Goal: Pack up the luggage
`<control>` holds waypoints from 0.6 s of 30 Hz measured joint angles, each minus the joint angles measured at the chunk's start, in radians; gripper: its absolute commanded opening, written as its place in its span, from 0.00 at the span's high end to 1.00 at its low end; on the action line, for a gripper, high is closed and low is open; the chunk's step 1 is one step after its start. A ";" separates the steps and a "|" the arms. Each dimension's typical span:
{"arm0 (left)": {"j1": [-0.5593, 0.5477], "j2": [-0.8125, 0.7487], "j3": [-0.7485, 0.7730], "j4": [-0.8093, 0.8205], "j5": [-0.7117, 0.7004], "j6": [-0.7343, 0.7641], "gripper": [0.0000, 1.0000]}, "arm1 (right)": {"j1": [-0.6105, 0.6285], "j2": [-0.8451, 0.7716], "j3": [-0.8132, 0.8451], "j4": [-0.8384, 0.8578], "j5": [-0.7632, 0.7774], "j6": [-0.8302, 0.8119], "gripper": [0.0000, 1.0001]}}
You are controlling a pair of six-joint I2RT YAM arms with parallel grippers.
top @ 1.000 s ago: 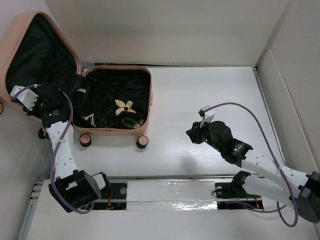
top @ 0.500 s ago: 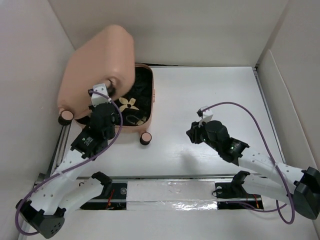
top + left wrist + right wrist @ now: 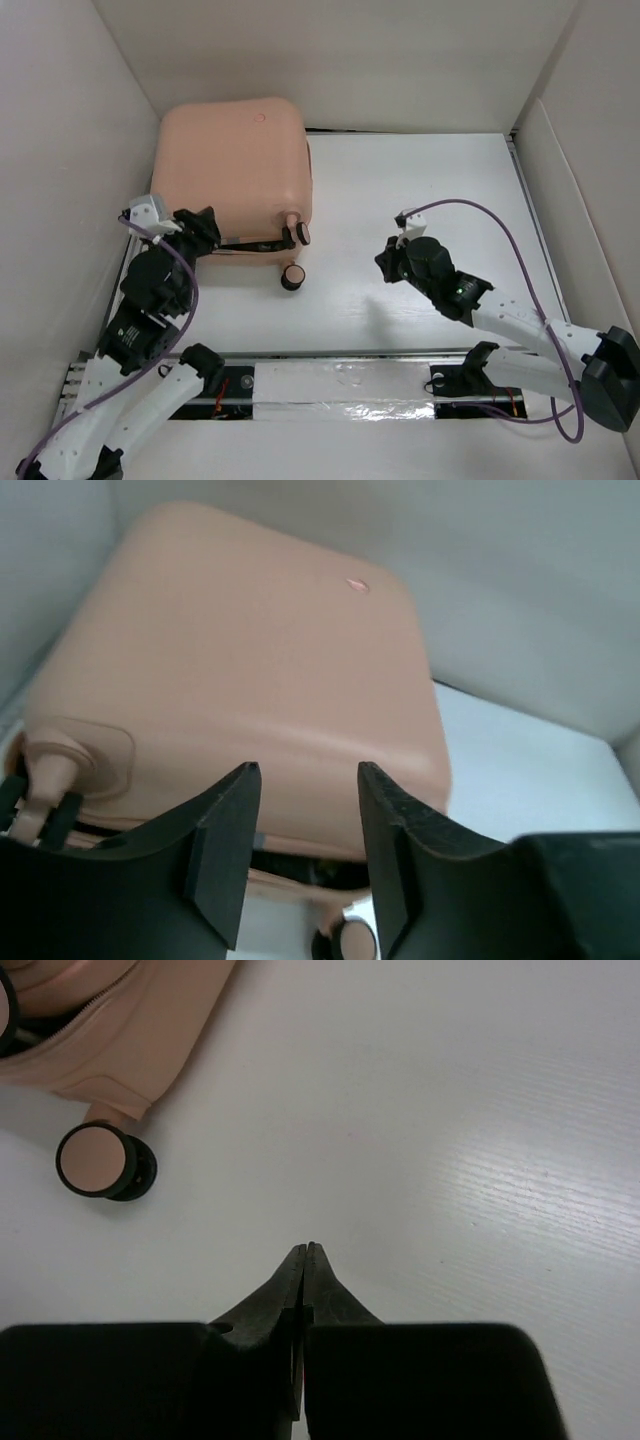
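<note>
The salmon-pink luggage [image 3: 235,165] lies at the back left of the table with its lid down, a round button mark on the shell. A thin dark slit shows along its near edge [image 3: 300,845]. My left gripper [image 3: 203,232] sits just off the near left corner of the luggage [image 3: 240,660]. It is open [image 3: 307,775], with nothing between the fingers. My right gripper [image 3: 384,266] hovers over bare table to the right of the luggage [image 3: 120,1030], shut [image 3: 307,1248] on nothing.
Two caster wheels stick out at the suitcase's near right corner [image 3: 292,278], one showing in the right wrist view [image 3: 95,1158]. White walls stand close on the left [image 3: 70,150] and at the back. The table's near edge carries a taped rail [image 3: 340,395].
The lid has swung down from fully open onto the base, hiding the black flower-print cloth. My left gripper has let go, opened and drawn back. My right gripper has shut.
</note>
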 measured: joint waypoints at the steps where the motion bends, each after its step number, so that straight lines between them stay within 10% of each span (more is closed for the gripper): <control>1: 0.004 0.043 0.019 0.013 -0.051 -0.020 0.66 | 0.000 0.010 0.013 0.000 -0.003 0.005 1.00; 8: 0.396 0.682 0.455 0.067 0.028 -0.142 0.71 | 0.002 0.024 0.064 0.005 0.000 0.011 1.00; 18: 0.914 1.149 0.663 -0.024 0.228 -0.192 0.64 | 0.002 -0.005 0.066 -0.016 0.033 0.007 1.00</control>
